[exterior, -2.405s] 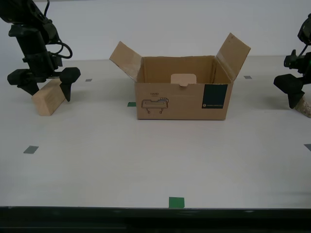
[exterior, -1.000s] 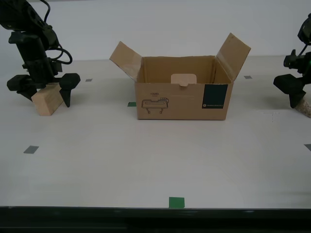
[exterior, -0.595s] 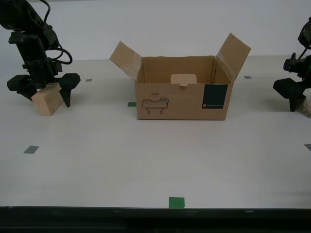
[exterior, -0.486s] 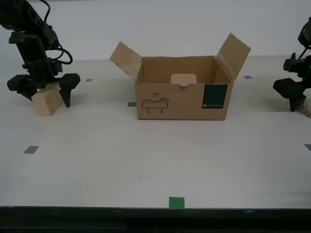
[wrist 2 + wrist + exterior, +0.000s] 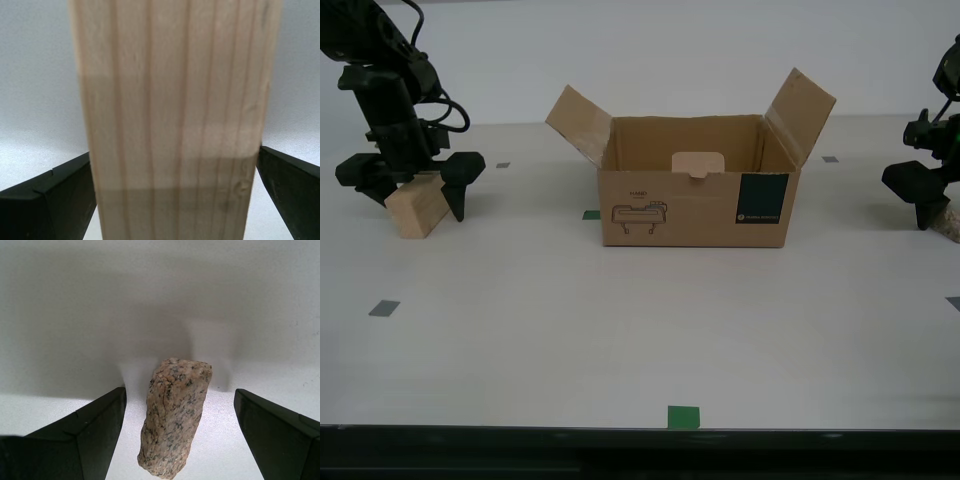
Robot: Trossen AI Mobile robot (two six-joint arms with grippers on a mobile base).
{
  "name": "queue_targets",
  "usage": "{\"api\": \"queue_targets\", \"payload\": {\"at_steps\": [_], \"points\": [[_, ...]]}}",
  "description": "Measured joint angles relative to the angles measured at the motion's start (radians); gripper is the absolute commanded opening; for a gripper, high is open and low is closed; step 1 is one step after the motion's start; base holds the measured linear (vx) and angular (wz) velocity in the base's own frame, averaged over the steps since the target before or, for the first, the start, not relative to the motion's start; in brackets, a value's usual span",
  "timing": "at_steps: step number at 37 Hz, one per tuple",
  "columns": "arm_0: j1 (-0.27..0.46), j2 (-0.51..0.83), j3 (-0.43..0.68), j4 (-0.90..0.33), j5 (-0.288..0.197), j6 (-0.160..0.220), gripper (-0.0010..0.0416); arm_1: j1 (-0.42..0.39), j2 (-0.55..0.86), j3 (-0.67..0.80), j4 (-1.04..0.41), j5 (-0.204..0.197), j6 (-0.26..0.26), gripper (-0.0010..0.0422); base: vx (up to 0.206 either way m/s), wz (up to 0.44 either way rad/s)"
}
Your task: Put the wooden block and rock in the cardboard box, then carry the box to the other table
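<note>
The wooden block point(image 5: 418, 207), light tan, sits tilted on the pale table at the exterior view's left. My second gripper point(image 5: 408, 200) is open and straddles it. In the second wrist view the wooden block point(image 5: 175, 120) fills the gap and its sides lie right against the black fingers point(image 5: 55, 200). At the exterior view's right edge lies the rock point(image 5: 950, 222), and my first gripper point(image 5: 935, 205) hangs open over it. The speckled rock point(image 5: 175, 420) stands between the spread fingers point(image 5: 85, 435), touching neither. The cardboard box point(image 5: 695, 205) stands open mid-table. The other table is out of view.
The box's flaps point(image 5: 578, 122) stick up and outward on both sides. Small grey squares point(image 5: 383, 308) and green squares point(image 5: 683, 416) mark the table. The table's front edge point(image 5: 640, 430) runs along the bottom of the exterior view.
Since 2.4 s ago my second gripper has settled a little lower around the wooden block. About a second ago my first gripper edged toward the rock. Nothing has moved in the last half second.
</note>
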Motion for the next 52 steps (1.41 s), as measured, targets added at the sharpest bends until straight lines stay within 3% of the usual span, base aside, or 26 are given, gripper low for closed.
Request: {"api": "queue_targets", "payload": {"at_steps": [7,17,26,32,52], "points": [[0.0,0.0,0.002,-0.002,0.0,0.0,0.0245,0.0,0.0,0.0,0.0,0.0,-0.006,0.035,0.0,0.0],[0.002,0.0,0.001,-0.004,-0.009,0.001,0.0132,0.0,0.0,0.0,0.0,0.0,-0.017,0.0234,0.0,0.0],[0.001,0.0,0.002,0.0,-0.007,0.01,0.0045,0.0,0.0,0.0,-0.001,0.0,-0.026,0.0108,0.0,0.0],[0.002,0.0,0.002,0.0,-0.005,0.013,-0.0006,0.0,0.0,0.0,-0.001,0.0,-0.026,-0.0003,0.0,0.0],[0.006,-0.006,0.002,-0.019,-0.001,0.016,-0.0001,0.0,-0.001,0.0,0.0,0.0,-0.049,-0.0001,0.0,0.0]]}}
